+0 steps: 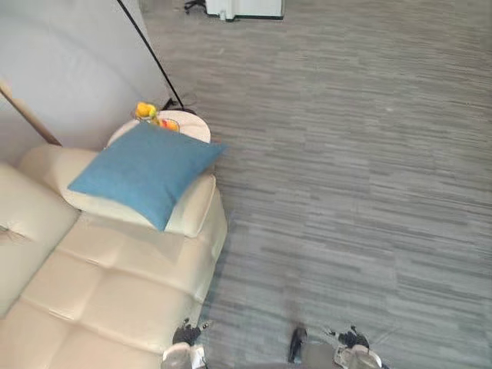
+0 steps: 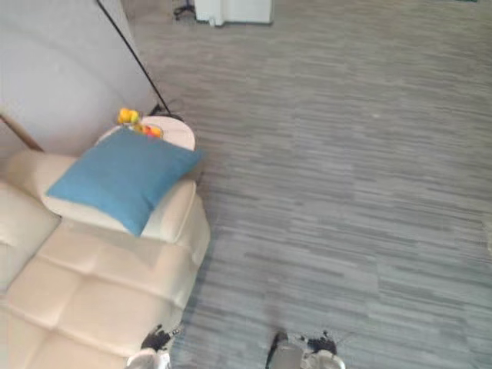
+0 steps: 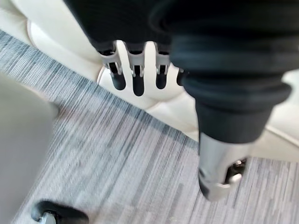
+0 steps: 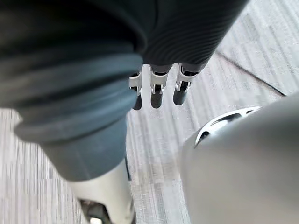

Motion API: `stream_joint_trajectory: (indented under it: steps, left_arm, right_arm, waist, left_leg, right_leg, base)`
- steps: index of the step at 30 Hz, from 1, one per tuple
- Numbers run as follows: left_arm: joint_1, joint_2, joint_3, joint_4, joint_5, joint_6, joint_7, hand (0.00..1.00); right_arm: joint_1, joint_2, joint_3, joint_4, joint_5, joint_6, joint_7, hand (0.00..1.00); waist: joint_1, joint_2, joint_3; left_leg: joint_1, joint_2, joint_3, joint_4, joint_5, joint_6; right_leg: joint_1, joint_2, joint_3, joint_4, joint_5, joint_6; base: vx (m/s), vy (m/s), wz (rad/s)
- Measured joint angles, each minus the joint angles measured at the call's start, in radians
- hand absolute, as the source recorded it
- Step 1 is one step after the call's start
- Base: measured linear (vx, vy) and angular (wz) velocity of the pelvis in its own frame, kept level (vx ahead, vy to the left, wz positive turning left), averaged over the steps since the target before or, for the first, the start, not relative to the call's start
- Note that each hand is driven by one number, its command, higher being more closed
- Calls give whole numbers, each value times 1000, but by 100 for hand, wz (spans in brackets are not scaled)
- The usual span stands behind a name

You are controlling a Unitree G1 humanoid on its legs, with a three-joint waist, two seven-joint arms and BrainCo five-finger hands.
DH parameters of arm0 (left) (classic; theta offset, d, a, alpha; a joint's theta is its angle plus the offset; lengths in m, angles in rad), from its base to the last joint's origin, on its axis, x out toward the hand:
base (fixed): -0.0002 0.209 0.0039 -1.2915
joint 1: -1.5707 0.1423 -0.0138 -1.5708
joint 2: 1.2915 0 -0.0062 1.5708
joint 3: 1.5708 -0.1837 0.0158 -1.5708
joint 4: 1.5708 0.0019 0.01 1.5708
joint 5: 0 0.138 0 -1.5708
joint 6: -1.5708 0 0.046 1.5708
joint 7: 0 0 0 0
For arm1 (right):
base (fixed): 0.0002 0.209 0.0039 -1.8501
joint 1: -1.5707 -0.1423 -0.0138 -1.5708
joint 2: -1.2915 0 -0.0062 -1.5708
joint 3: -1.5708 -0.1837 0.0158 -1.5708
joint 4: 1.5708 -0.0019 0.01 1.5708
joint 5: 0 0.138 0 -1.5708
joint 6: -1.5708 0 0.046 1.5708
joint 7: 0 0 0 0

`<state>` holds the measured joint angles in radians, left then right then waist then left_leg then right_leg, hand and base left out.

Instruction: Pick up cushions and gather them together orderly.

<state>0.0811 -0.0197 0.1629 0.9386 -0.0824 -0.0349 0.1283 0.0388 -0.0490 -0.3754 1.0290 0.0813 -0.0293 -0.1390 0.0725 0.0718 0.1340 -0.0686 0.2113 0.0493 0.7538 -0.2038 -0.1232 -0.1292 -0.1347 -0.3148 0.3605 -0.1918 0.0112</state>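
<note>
— Blue cushion [image 1: 142, 173]: where does it lie?

— On the cream tufted sofa [image 1: 115, 284], laid across the rounded armrest [image 1: 196, 214] at the end that borders the open floor. It sits turned like a diamond. One corner points down toward the seat, and the opposite corner reaches over the edge of a small round side table [image 1: 194, 127] just behind the armrest.

— Is either hand on it?

— No, both are well apart from it. The left hand [image 3: 138, 79] hangs with its fingers straight in a row and its thumb off to one side, and it holds nothing. Past the fingertips its wrist view shows the pale edge of the sofa and the grey striped carpet [image 1: 346, 192].

— And the right?

— Much the same. The right hand [image 4: 159, 91] has straight, relaxed fingers with nothing between them, and it hangs above bare carpet, away from the sofa.

— What stands around the cushion?

— Yellow and orange fruit [image 1: 146, 111] sits on the side table, close to the cushion's far corner. A thin black pole [image 1: 150, 50] runs at a slant in front of the pale wall [image 1: 69, 69], with its foot on the floor beside the table. Far across the carpet there is a white unit [image 1: 246, 8].
</note>
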Motion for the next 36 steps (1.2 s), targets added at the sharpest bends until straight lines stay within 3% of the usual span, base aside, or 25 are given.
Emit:
stream_joint_trajectory:
  steps: [1,3,5,6,7,8,10,12,14,16,17,19,22,25,27,28,29,32,36]
  left_arm:
    - [5,10,-1,-7,0,-1,-3,0]
    - [4,16,-3,-22,-6,-2,-4,0]
    - [1,25,-24,-26,-9,-5,-6,0]
    - [-3,24,-25,-25,-9,-5,-5,0]
    - [-7,24,-25,-24,-8,-4,-6,0]
    - [-11,25,-23,-25,-11,-4,-6,0]
    - [-16,50,-25,-24,-5,-4,-6,0]
    - [-27,58,-25,-17,0,2,-8,0]
    - [-27,61,-28,-12,2,4,-9,0]
    - [-22,64,-56,-5,1,5,-12,0]
    - [-22,72,-60,-5,1,5,-15,0]
    - [-20,75,-67,-4,1,8,-17,0]
    - [-28,64,-64,-3,1,8,-17,0]
    - [-37,50,-46,-3,2,7,-18,0]
    - [-38,38,-7,-4,3,5,-18,0]
    - [-37,34,11,2,3,3,-18,0]
    - [-35,15,14,8,5,4,-19,0]
    - [-31,-27,13,6,18,3,-20,0]
    - [-46,-34,-39,4,18,4,-28,0]
  right_arm:
    - [0,4,13,1,1,0,-2,0]
    - [-5,15,18,0,2,0,-2,0]
    - [-10,17,17,-2,7,1,-2,0]
    - [-11,17,17,-4,7,1,-2,0]
    - [-7,20,18,-12,7,1,-2,0]
    - [-5,30,22,-16,7,2,-3,0]
    - [-5,57,29,-25,6,0,-2,0]
    - [-13,71,35,-27,6,1,-1,0]
    - [-11,77,34,-29,6,1,-1,0]
    - [-5,77,42,-29,4,1,5,0]
    - [-7,79,48,-33,2,-1,6,0]
    - [-4,71,58,-35,-1,-1,6,0]
    - [8,70,63,-69,0,-5,8,0]
    - [5,67,62,-70,2,-10,11,0]
    - [6,67,64,-68,5,-10,11,0]
    - [11,73,64,-67,7,-10,13,0]
    - [14,52,55,-67,6,-10,13,0]
    - [21,34,23,-65,6,-9,11,0]
    - [29,43,24,-65,20,-8,10,0]
  waist:
    - [9,-4,3]
    - [16,-19,12]
    - [21,-21,13]
    - [26,-21,14]
    - [31,-21,14]
    - [42,-40,22]
    - [38,-80,9]
    - [40,-92,13]
    - [40,-96,15]
    - [38,-87,16]
    - [38,-88,25]
    - [35,-96,23]
    - [26,-91,23]
    - [15,-82,22]
    - [12,-85,21]
    - [9,-97,13]
    - [11,-61,3]
    - [-2,-22,-20]
    - [-11,-28,-18]
  left_leg:
    - [-71,26,37,109,-16,20]
    - [-137,22,105,93,-43,43]
    - [-181,-23,185,-169,-37,62]
    - [-190,-42,202,-278,-13,71]
    - [-191,-70,217,-427,72,73]
    - [-167,-92,229,-468,163,99]
    - [-142,-136,247,-503,155,119]
    - [-137,-141,248,-476,131,150]
    - [-96,-155,255,-473,112,170]
    - [-11,-161,227,-500,54,166]
    - [17,-171,214,-507,42,160]
    - [96,-176,178,-540,26,160]
    - [163,-168,106,-581,13,145]
    - [158,-149,1,-546,-37,115]
    - [144,-138,-70,-494,-83,77]
    - [134,-139,-121,-444,-119,40]
    - [128,-108,-143,-426,-122,32]
    - [95,-57,-135,-406,-78,12]
    - [22,19,59,-337,-23,36]
  right_leg:
    - [69,10,-27,-43,-13,-8]
    - [141,10,-56,-108,-12,-4]
    - [203,10,-93,-187,-5,14]
    - [220,8,-97,-200,-8,24]
    - [242,7,-109,-213,-18,44]
    - [271,-5,-109,-220,-27,64]
    - [295,-26,-112,-259,4,88]
    - [304,-39,-103,-238,44,99]
    - [281,-71,-75,-88,49,106]
    - [145,-138,-16,302,113,187]
    - [96,-158,10,422,110,190]
    - [21,-163,13,527,17,150]
    - [-54,-115,24,344,-35,106]
    - [-94,-7,249,77,8,81]
    - [-86,46,398,-23,57,79]
    - [-73,58,431,-25,112,94]
    - [-71,65,364,20,72,68]
    - [-42,57,226,50,8,29]
    - [67,46,55,-26,5,5]
  base:
    - [404,-173,42]
    - [319,-111,38]
    - [280,-33,37]
    - [315,63,25]
    - [388,122,12]
    - [410,117,15]
    - [382,53,21]
    - [424,108,31]
    - [411,161,39]
    - [305,105,31]
    - [290,43,46]
    - [270,-3,52]
    - [222,-84,70]
    - [240,-262,99]
    - [312,-379,110]
    - [307,-403,117]
    - [301,-396,120]
    - [300,-338,124]
    - [158,-236,126]
